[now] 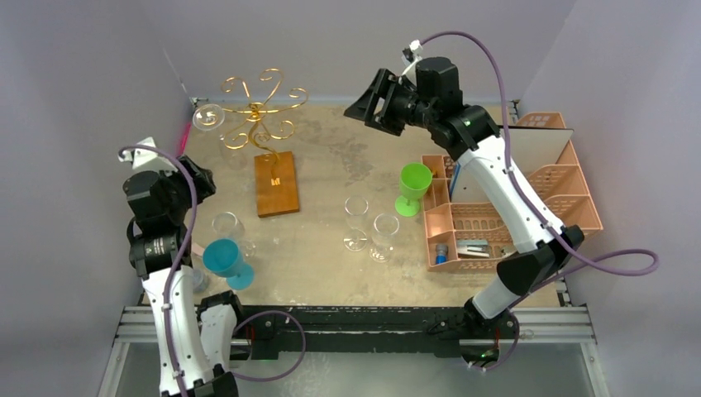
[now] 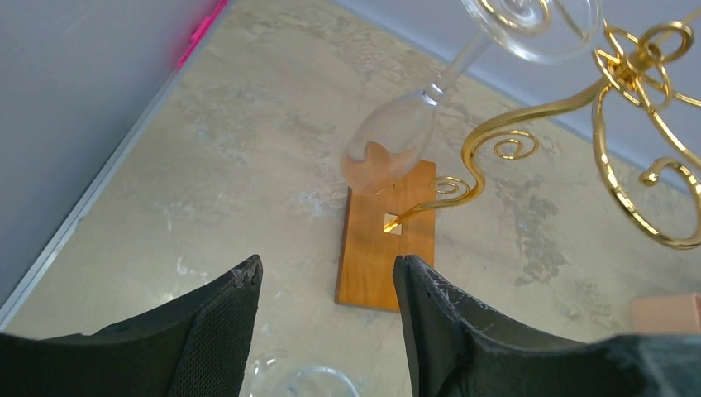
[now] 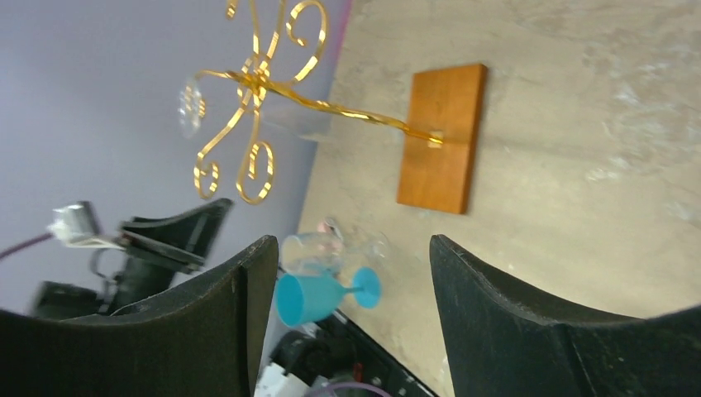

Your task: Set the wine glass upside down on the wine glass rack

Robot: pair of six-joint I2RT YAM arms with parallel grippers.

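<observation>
Seen from the centre of the table [image 1: 331, 157], the wine glass rack [image 1: 275, 184] stands at eleven o'clock. A wine glass [image 1: 208, 117] hangs upside down from the rack's nine o'clock arm. The lattice organiser [image 1: 570, 190] sits at three, with a goblet [image 1: 413, 188] just at its nine. A pair of glasses [image 1: 384, 234] stands at five. Another glass [image 1: 227, 227] and a second goblet [image 1: 225, 260] stand at eight.

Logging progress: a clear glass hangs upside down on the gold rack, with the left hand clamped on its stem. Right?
No: the glass hangs upside down on the gold rack, but the left hand is open and apart from it (left wrist view).
</observation>
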